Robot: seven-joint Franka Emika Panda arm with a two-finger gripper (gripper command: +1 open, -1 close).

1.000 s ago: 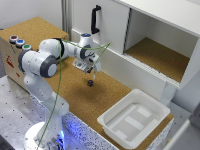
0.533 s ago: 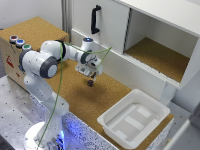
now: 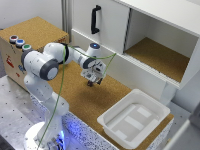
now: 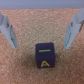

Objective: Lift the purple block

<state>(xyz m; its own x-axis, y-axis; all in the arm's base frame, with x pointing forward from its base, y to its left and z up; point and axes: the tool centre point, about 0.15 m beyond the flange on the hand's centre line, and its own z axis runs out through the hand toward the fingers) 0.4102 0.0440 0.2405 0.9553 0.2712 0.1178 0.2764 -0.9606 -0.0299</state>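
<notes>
Purple block [image 4: 45, 57] with a yellow letter A lies on the cork surface [image 3: 85, 102], between the 2 spread fingers [image 4: 8, 31] and touching neither. Gripper [image 3: 93, 80] hangs just above the block. Beyond the block stands a white cabinet [image 3: 100, 22]; a white tray [image 3: 115, 125] lies well apart.

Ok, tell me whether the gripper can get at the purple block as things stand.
Probably yes. The gripper is open, its fingers standing either side of the purple block, with bare cork between them.

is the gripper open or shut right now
Open. In the wrist view its fingers stand apart on either side of the purple block, not touching it.
</notes>
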